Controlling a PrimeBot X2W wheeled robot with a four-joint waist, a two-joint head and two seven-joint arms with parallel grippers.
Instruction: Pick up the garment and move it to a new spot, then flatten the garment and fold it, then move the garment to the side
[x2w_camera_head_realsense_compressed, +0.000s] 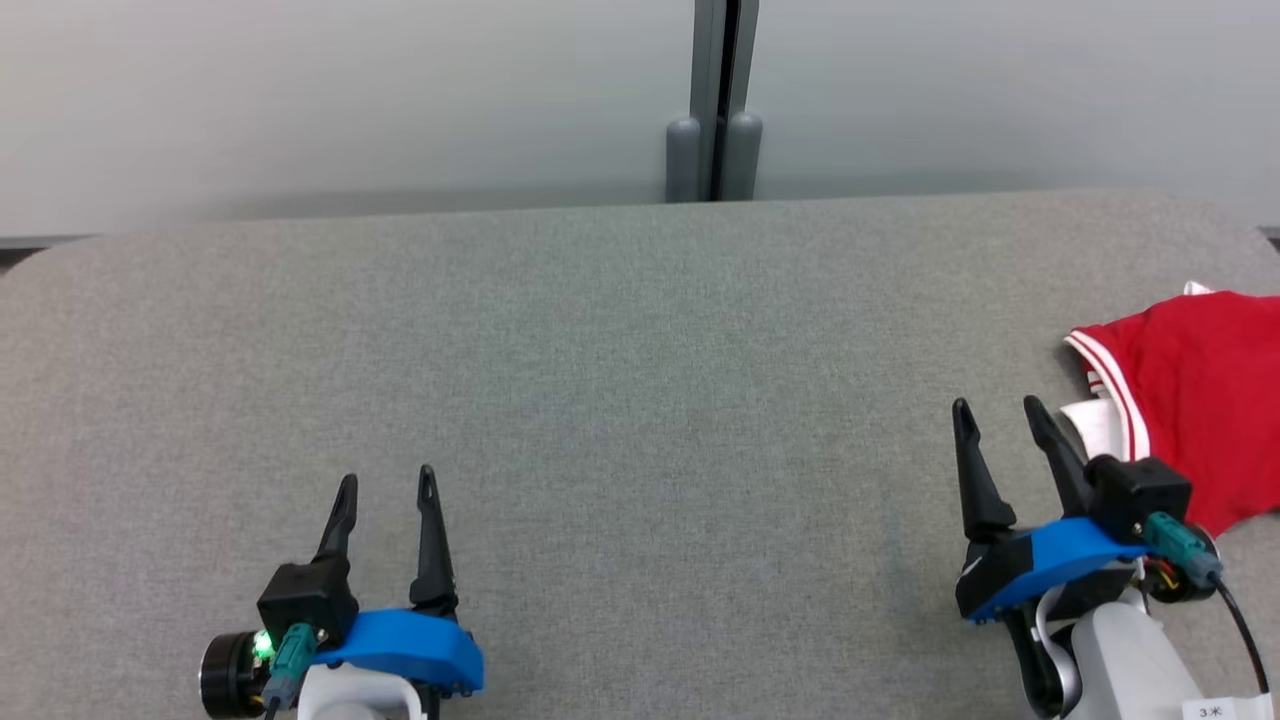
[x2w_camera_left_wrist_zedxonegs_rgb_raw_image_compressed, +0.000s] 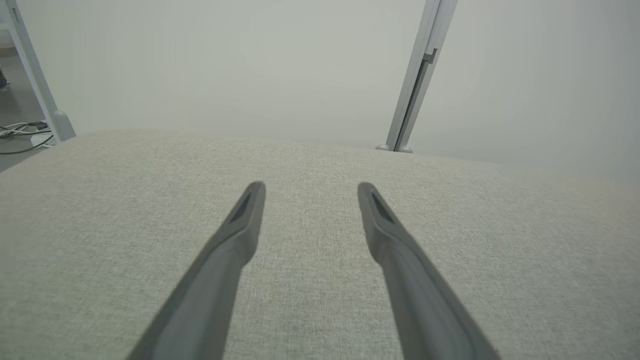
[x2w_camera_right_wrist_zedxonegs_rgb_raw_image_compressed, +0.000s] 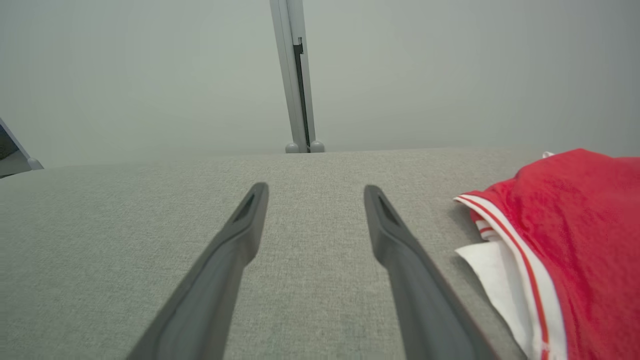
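A red garment (x2w_camera_head_realsense_compressed: 1200, 390) with white trim lies bunched at the right edge of the grey table (x2w_camera_head_realsense_compressed: 620, 400), partly cut off by the frame. The right wrist view has the garment (x2w_camera_right_wrist_zedxonegs_rgb_raw_image_compressed: 575, 240) at its right side. My right gripper (x2w_camera_head_realsense_compressed: 995, 410) is open just left of the garment, fingers apart over bare cloth surface, nothing between them; in its own view the right gripper (x2w_camera_right_wrist_zedxonegs_rgb_raw_image_compressed: 315, 192) points toward the table's far edge. My left gripper (x2w_camera_head_realsense_compressed: 388, 485) stands open near the front left, far from the garment. The left gripper (x2w_camera_left_wrist_zedxonegs_rgb_raw_image_compressed: 309, 190) hovers above bare table.
The padded grey table has rounded far corners and ends at a pale partition wall with a vertical post (x2w_camera_head_realsense_compressed: 722, 100) behind its middle. Cables (x2w_camera_left_wrist_zedxonegs_rgb_raw_image_compressed: 22, 132) lie on the floor beyond the table's left corner.
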